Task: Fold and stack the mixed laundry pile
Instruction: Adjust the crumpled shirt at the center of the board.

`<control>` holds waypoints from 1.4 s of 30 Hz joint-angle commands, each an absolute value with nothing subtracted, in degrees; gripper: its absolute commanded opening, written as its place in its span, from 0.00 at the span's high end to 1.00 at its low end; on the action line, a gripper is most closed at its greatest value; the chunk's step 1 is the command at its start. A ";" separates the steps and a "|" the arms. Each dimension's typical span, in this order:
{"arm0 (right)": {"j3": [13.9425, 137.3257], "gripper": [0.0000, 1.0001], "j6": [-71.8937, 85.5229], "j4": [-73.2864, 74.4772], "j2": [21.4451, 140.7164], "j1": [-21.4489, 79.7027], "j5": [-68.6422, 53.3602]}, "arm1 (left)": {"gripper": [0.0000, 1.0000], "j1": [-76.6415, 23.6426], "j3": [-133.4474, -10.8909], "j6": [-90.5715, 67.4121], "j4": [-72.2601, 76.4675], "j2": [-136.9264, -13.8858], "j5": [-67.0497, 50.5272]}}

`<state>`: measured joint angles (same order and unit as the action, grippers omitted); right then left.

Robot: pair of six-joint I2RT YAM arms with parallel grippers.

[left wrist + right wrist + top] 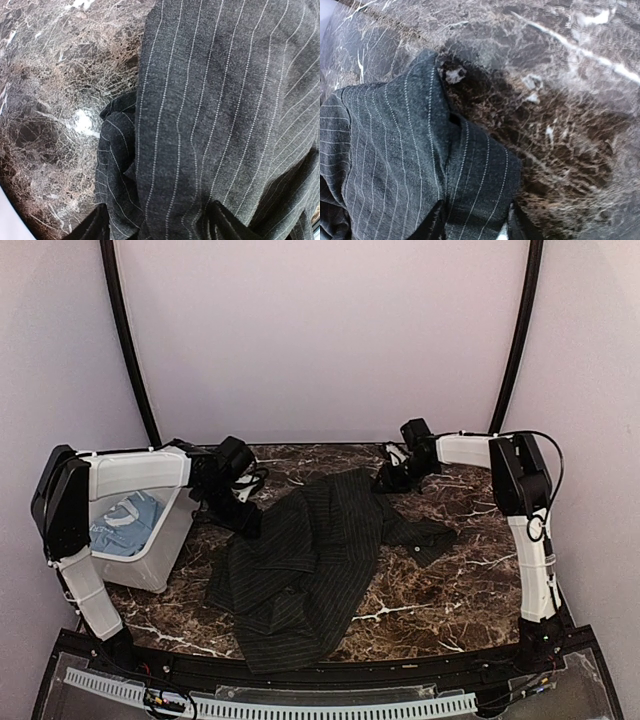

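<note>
Shirt spread on counter, fingers at both far corners

The black pinstriped shirt [310, 560] lies rumpled across the middle of the brown marble counter [455, 590], running from the far right down toward the near left. The left fingers [243, 512] sit low at its far left edge. In the left wrist view they stand apart with striped cloth filling the space between them; whether they pinch it I cannot tell. The right fingers [393, 478] are at the shirt's far right end, straddling a folded edge, grip likewise unclear. The light blue T-shirt [128, 520] lies inside the white bin [160, 558] at the left.
</note>
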<state>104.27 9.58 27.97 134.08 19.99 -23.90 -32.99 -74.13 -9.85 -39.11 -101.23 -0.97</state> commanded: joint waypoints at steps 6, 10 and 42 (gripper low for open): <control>101.53 1.00 9.47 29.34 130.26 20.84 -28.79 | 0.34 -32.69 -74.97 -13.15 -39.69 -105.41 -1.03; 98.39 1.00 9.75 27.05 123.14 20.54 -26.23 | 0.60 -32.38 -75.82 -13.71 -38.07 -105.18 -1.79; 47.58 0.12 32.24 38.72 65.95 36.20 -15.09 | 0.62 -49.46 -71.25 -4.22 -52.31 -94.12 -3.90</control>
<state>45.91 29.30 37.26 65.34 35.14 -17.96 -49.67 -68.20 -5.48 -48.01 -91.37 -5.39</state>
